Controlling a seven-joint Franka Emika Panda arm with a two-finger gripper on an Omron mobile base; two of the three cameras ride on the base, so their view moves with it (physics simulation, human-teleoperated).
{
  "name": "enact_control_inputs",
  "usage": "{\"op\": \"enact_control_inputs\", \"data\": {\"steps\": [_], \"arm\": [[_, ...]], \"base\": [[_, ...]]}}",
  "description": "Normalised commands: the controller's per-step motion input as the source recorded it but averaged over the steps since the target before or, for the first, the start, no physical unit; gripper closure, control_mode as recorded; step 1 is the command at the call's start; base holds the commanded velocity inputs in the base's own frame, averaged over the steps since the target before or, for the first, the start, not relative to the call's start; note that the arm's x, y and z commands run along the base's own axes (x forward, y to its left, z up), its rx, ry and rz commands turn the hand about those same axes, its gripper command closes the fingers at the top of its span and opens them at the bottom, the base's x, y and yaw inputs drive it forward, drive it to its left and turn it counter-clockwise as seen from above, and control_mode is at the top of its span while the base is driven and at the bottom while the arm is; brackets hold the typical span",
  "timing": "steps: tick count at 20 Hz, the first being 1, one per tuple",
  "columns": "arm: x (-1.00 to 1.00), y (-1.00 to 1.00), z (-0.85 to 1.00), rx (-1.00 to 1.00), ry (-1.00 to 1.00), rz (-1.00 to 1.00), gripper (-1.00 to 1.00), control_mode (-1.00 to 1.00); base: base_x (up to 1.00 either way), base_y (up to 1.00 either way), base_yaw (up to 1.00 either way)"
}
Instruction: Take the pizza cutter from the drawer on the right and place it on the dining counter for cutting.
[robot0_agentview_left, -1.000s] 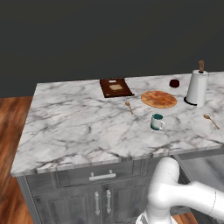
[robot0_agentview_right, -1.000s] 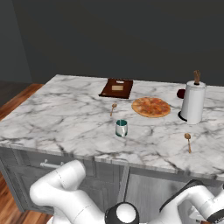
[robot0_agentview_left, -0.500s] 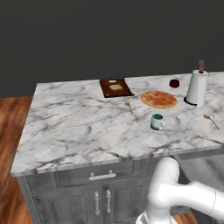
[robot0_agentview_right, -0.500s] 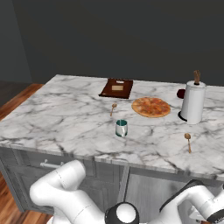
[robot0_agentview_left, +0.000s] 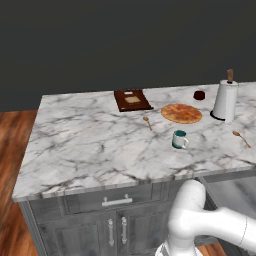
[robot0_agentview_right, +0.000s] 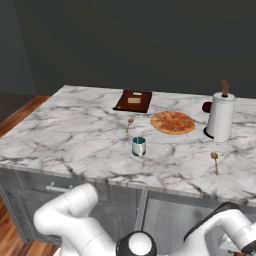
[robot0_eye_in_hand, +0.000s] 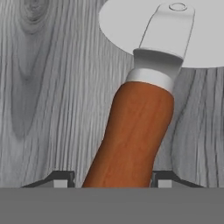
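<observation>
Dark room, wood floor; ahead of me the dining counter (robot0_agentview_left: 90, 145), white marble over grey cabinets. On it I count: a brown book (robot0_agentview_left: 132, 99), a pizza (robot0_agentview_left: 182, 113), a white and green mug (robot0_agentview_left: 178, 139) near the front edge, two wooden spoons (robot0_agentview_left: 147, 121), a white paper-towel roll (robot0_agentview_left: 224, 100), a small dark red cup (robot0_agentview_left: 199, 95). The drawer (robot0_eye_in_hand: 52, 87), pale grey wood grain, holds the pizza cutter (robot0_eye_in_hand: 140, 109), lying flat with its brown handle between the fingertips (robot0_eye_in_hand: 61, 178) of my gripper (robot0_eye_in_hand: 111, 180). I cannot tell whether the fingers, apart on either side, press the handle.
</observation>
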Motion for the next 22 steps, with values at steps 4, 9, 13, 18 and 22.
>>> {"op": "enact_control_inputs", "data": {"steps": [4, 9, 13, 18, 22], "arm": [[-0.46, 0.05, 0.33, 0.00, 0.00, 0.00, 1.00, -1.00], [-0.48, 0.24, 0.24, 0.00, 0.00, 0.00, 1.00, -1.00], [-0.24, 0.43, 0.48, -0.01, 0.00, -0.01, 1.00, -1.00], [-0.26, 0.46, 0.51, 0.00, 0.00, -0.02, 1.00, -1.00], [-0.32, 0.50, 0.52, 0.00, 0.00, -0.02, 1.00, -1.00]], "base": [[0.00, 0.00, 0.00], [0.00, 0.00, 0.00], [0.00, 0.00, 0.00], [0.00, 0.00, 0.00], [0.00, 0.00, 0.00]]}}
